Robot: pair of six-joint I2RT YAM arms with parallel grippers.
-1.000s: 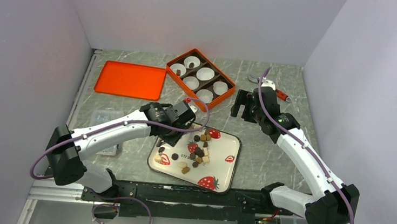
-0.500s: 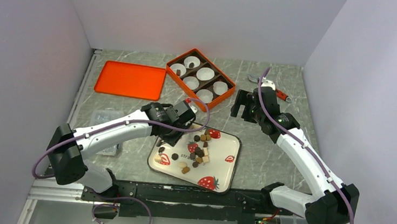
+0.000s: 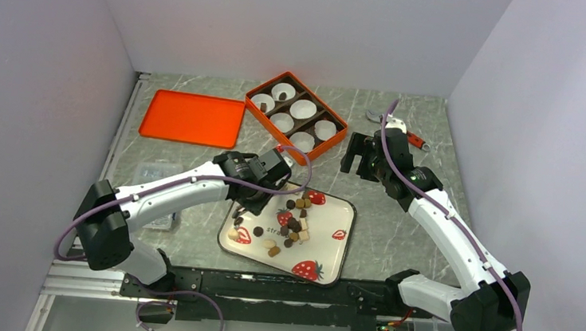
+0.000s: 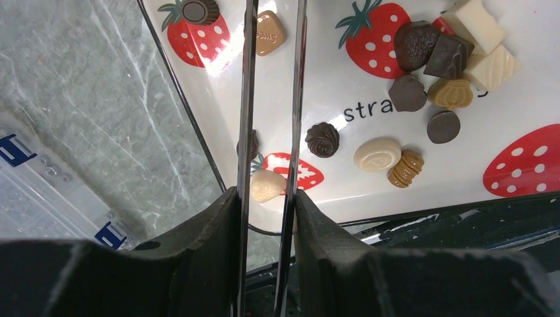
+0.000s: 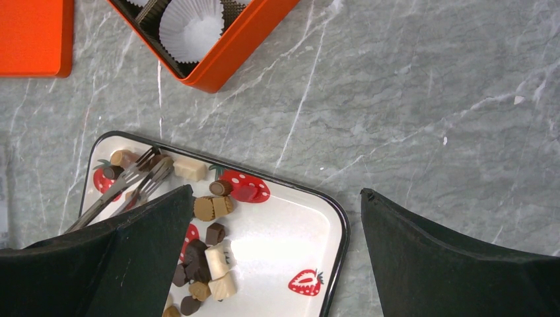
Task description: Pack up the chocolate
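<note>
Left gripper (image 4: 267,195): clenched on a pair of thin metal tongs (image 4: 245,99), which are gripped between its black fingers; it is held over the 10 o'clock corner of the tray (image 3: 332,217).
Tongs: the two blades are seen standing apart in the left wrist view; in the right wrist view the tips are seen low among pieces at the tray's far left corner. Whether a piece is pinched cannot be told.
Right gripper (image 5: 277,191): released, jaws spread wide, nothing held; it is hung over bare table (image 5: 429,99) at 1 o'clock of the tray.
Chocolate (image 3: 294,222): dark, light brown and cream pieces are heaped from the tray's middle toward 12 o'clock, with a few scattered toward 8 o'clock. Small dark bits are seen in two far cups of the box (image 3: 331,149).
Box: orange, divided into six, lined with white paper cups (image 3: 304,109), placed at 12 o'clock of the tray.
Lid (image 3: 192,118): orange, laid flat at 10 o'clock.
Plastic case (image 4: 39,191): clear, placed at 9 o'clock of the tray.
</note>
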